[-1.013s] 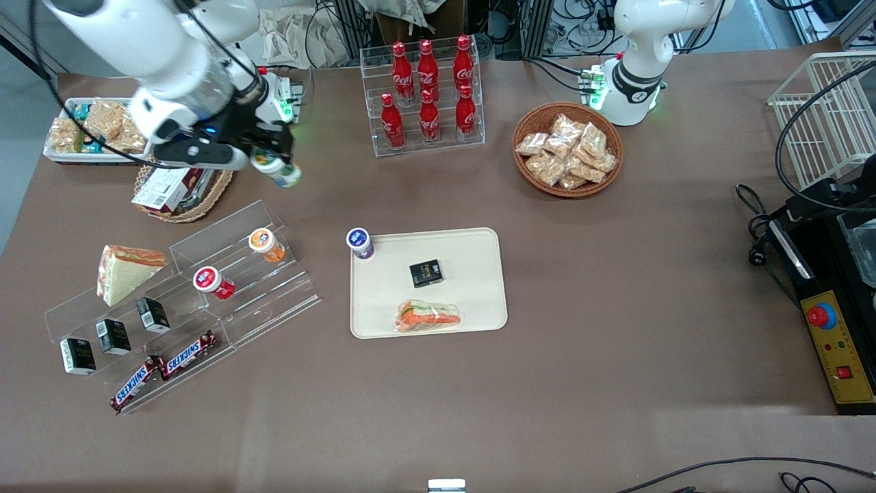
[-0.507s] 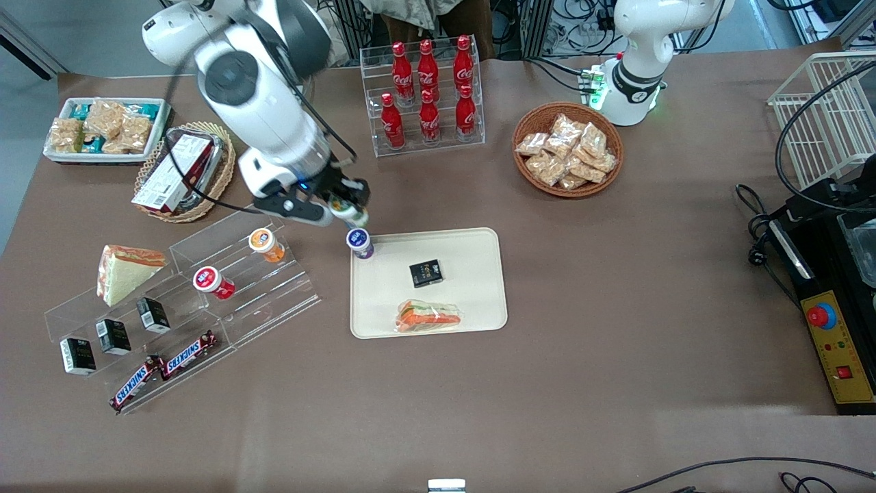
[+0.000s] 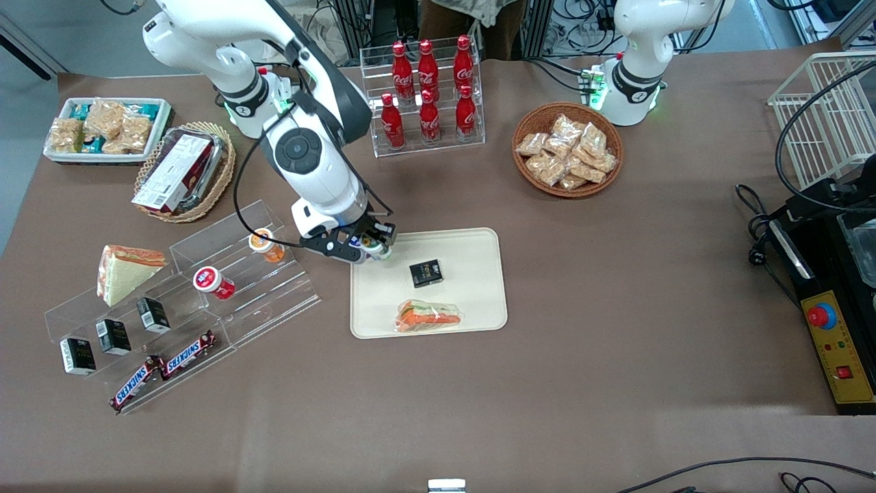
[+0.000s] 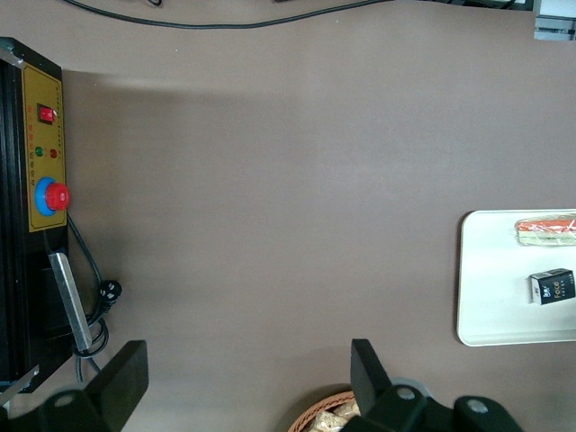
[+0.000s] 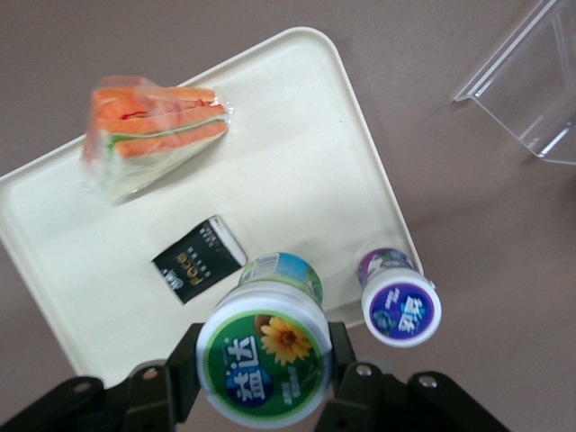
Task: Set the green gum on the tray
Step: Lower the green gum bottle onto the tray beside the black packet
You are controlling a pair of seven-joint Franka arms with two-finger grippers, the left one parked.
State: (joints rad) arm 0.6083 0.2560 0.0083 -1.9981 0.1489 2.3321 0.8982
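Brown counter [image 3: 616,329], wide and flat, loaded with snacks toward the working arm's end. Near its middle, a cream tray [image 3: 479,301] with rounded corners and a low rim. At about 10 o'clock from the tray's centre, over its corner, the gripper [image 3: 373,245] on the white right arm, clamped on the green gum [image 5: 263,351]: one black finger pressed to each side of the bottle just under its white lid, sunflower label facing the wrist camera. Gum held above the tray's corner, well clear of it.

Just beside the gum, a purple-lidded bottle [image 5: 400,308] standing upright at the tray's rim, apart from the gum; whether on the tray or on the counter, unclear. On the tray, a wrapped sandwich [image 3: 428,316] at about 6 o'clock from the centre, close to the rim nearer the front camera. Between sandwich and gum, a small black box [image 3: 426,272] lying flat, apart from both.

Toward the working arm's end, a clear stepped stand [image 3: 205,294] carrying an orange-lidded bottle [image 3: 263,243] and a red-lidded bottle [image 3: 212,282], well apart from the tray.
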